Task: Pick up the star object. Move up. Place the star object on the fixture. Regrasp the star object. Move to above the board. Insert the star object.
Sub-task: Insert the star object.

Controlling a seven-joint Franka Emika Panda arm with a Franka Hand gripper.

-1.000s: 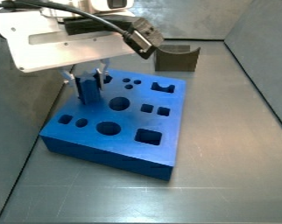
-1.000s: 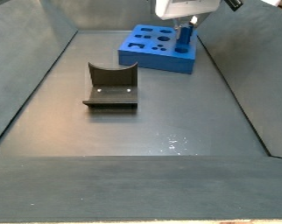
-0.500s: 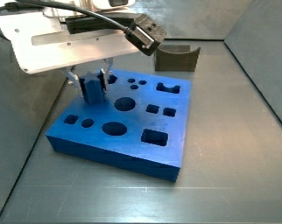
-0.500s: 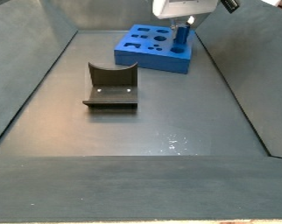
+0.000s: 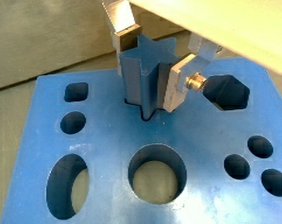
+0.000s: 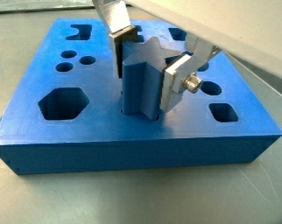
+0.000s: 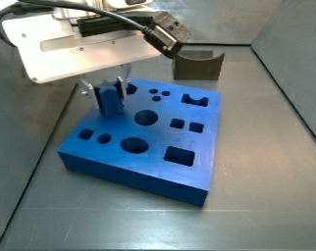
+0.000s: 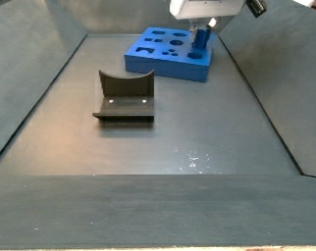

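Insertion stage. The gripper [image 6: 150, 70] stands over the far-side part of the board [image 7: 141, 147], its jaws clamped on the star object [image 6: 141, 83], which is held upright between the silver fingers [image 6: 179, 80]. In both wrist views the peg's lower end sits at the mouth of the star-shaped hole [image 5: 147, 112], apparently just entered; how deep it has gone cannot be told from these views.

Compared with the side views of a second ago, the board lies slightly displaced on the floor [image 7: 252, 147], shifted a little toward the right and near side (the gripper itself has shifted along with it). Judged from this, the peg is already bearing on the hole's edge and dragging the unfixed board with it, a sign that the star's points and the cut-out are not quite aligned.

The fixture [image 8: 123, 96] stands empty, well apart from the board, so the regrasp is taken as done. Remaining: seat the peg fully, then release. Risk: further side load may slide the board again or jam the peg in its hole
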